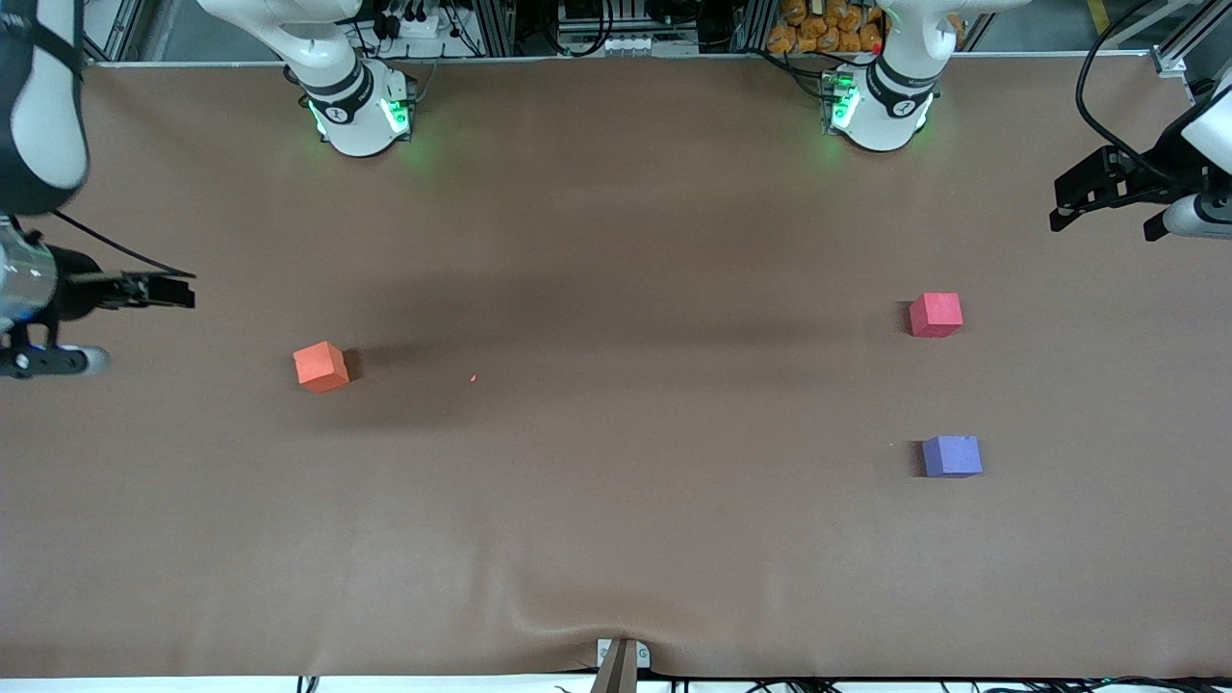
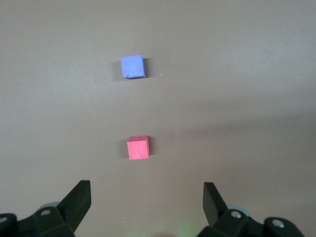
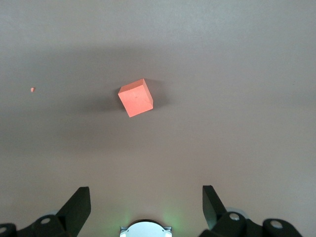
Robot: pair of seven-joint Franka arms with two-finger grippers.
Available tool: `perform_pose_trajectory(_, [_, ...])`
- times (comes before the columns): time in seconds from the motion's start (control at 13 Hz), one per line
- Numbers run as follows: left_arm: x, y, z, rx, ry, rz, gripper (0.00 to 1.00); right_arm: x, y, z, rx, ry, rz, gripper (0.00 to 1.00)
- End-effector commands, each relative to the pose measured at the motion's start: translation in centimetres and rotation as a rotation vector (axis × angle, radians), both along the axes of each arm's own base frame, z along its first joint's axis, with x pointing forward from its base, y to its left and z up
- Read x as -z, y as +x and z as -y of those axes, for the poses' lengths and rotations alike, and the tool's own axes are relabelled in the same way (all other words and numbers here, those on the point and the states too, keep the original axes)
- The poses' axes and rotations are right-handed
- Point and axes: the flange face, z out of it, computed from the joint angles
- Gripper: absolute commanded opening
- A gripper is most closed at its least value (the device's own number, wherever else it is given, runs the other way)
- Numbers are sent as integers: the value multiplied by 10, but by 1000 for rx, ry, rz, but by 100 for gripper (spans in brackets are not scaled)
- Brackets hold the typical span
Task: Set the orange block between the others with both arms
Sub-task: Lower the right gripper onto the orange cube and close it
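Note:
The orange block (image 1: 320, 367) (image 3: 136, 98) sits turned at an angle on the brown table, toward the right arm's end. Toward the left arm's end stand the others: a pinkish-red cube (image 1: 936, 315) (image 2: 138, 147) and, nearer the front camera, a purple-blue cube (image 1: 952, 456) (image 2: 133, 66), with a bare gap between them. My right gripper (image 1: 178, 289) (image 3: 146, 197) hangs open over the table's edge at the right arm's end, apart from the orange block. My left gripper (image 1: 1064, 204) (image 2: 147, 195) hangs open over the left arm's end, with nothing between its fingers.
A tiny orange crumb (image 1: 473, 377) (image 3: 32, 90) lies beside the orange block, toward mid-table. The arms' green-lit bases (image 1: 361, 111) (image 1: 876, 106) stand along the table's edge farthest from the front camera. The brown cover (image 1: 616, 539) wrinkles by a bracket (image 1: 621, 659) at the near edge.

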Motion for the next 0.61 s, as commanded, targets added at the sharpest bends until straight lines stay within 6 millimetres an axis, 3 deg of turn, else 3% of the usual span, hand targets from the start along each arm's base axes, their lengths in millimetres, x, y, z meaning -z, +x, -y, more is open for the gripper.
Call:
perform_pose_trajectory(0.0, [-3, 0, -2, 0, -13, 0, 100, 49, 11, -1, 10, -14, -53, 100])
perform_pose_trajectory(0.15, [-3, 0, -3, 0, -11, 1, 100, 94, 17, -3, 3, -12, -97, 100])
perform_pose_trajectory(0.54, [-4, -1, -1, 1, -11, 3, 100, 177, 18, -17, -18, -15, -203, 100])
